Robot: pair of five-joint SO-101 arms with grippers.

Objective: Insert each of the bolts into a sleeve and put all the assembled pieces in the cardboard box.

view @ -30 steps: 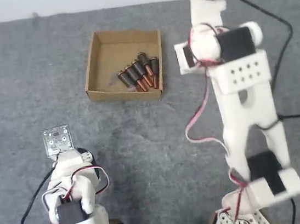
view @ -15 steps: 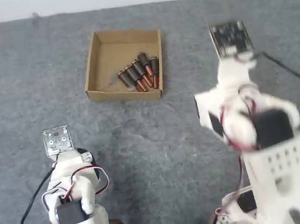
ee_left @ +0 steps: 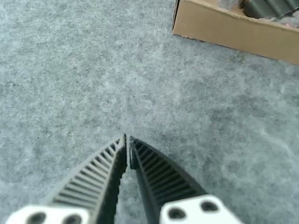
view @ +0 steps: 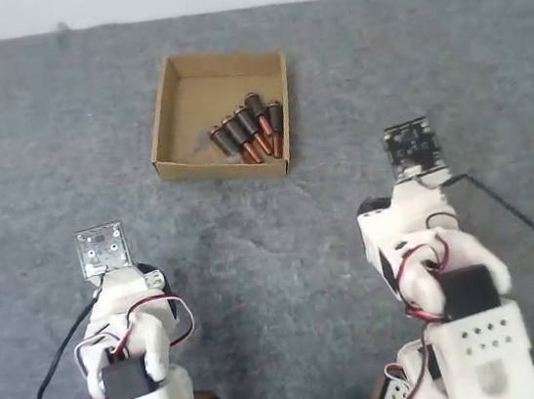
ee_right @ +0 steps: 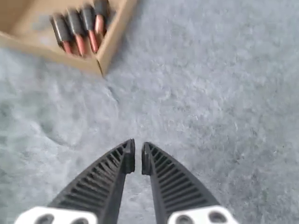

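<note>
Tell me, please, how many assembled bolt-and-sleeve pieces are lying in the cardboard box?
5, by the high view: the assembled pieces lie side by side in one row in the cardboard box, toward its right, near corner. Packed close, another could be hidden.

Copper bolts in dark sleeves (view: 248, 131) lie side by side inside the open cardboard box (view: 187, 100).

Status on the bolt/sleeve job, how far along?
Done: a row of assembled pieces lies in the cardboard box. In hand: nothing; the left gripper and right gripper are shut and empty above the grey mat. Left: probably nothing, since every piece I can see is in the box.
</note>
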